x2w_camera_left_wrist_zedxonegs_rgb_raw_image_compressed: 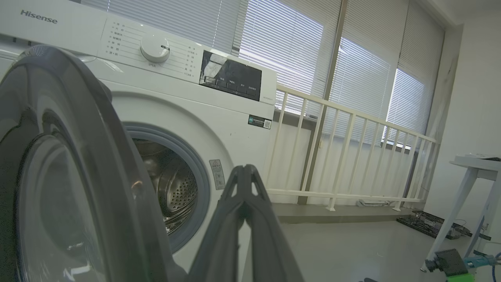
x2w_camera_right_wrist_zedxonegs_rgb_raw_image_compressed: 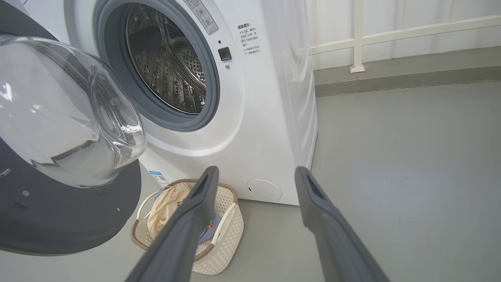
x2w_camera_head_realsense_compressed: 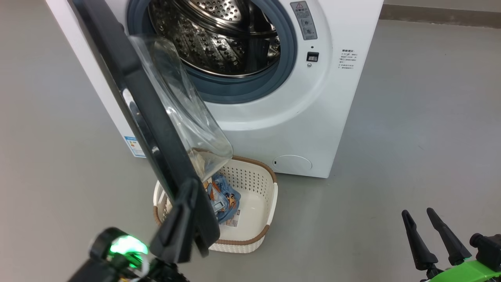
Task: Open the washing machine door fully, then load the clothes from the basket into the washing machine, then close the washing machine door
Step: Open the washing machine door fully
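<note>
Standing open, door point(x2w_camera_head_realsense_compressed: 145, 98) (glass point(x2w_camera_head_realsense_compressed: 188, 113) bulging) near basket point(x2w_camera_head_realsense_compressed: 254, 184).

You have a smooth grey floor point(x2w_camera_head_realsense_compressed: 411, 117) all around, a white slatted railing point(x2w_camera_left_wrist_zedxonegs_rgb_raw_image_compressed: 352, 156) standing on a low grey ledge point(x2w_camera_right_wrist_zedxonegs_rgb_raw_image_compressed: 407, 78), tall windows point(x2w_camera_left_wrist_zedxonegs_rgb_raw_image_compressed: 289, 51) with horizontal blinds glowing with daylight behind it, and a white table point(x2w_camera_left_wrist_zedxonegs_rgb_raw_image_compressed: 477, 164) against a plain white wall point(x2w_camera_left_wrist_zedxonegs_rgb_raw_image_compressed: 477, 98).

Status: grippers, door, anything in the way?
Left gripper shut beside the washing machine door; right gripper open, empty. Door open, clothes in basket. Door overhangs basket in head view.
</note>
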### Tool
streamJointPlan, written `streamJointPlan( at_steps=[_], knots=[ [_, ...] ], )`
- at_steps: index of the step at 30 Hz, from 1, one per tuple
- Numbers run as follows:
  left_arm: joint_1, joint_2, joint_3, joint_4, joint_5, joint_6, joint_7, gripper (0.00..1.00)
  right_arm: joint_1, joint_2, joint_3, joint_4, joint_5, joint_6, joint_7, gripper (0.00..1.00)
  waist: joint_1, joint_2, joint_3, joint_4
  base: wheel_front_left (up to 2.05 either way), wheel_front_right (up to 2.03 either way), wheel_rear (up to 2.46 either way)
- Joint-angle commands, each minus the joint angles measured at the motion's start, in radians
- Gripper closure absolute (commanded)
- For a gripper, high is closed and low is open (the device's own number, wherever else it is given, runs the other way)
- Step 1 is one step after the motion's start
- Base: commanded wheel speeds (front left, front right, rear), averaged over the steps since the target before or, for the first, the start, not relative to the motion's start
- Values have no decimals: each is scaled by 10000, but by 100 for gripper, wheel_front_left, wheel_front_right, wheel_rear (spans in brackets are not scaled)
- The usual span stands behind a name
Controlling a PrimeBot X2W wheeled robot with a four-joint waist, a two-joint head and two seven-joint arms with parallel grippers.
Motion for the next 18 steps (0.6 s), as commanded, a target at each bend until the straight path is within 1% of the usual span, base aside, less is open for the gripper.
streamJointPlan(
  at_steps=[1, 7, 15, 18],
  knots=[
    [-153, 179, 71, 44, -48, -31, 55, 100, -117, -165, 253, -289, -77, 16, -120, 0, 0, 0, 18, 8, 0, 0, 0],
    [-336, 399, -730, 1304, -501, -31, 91, 100, -187, -188, 315, -327, -68, 16, -120, 0, 0, 0, 38, 37, 0, 0, 0],
    [-931, 390, -1442, 2808, -982, -31, 5, 100, -226, -190, 393, -373, -46, 16, -120, 0, 0, 0, 41, 30, 0, 0, 0],
    [-1194, 347, -1565, 3269, -1111, -31, -26, 100, -243, -192, 427, -394, -39, 16, -120, 0, 0, 0, 70, 19, 0, 0, 0]
  ],
)
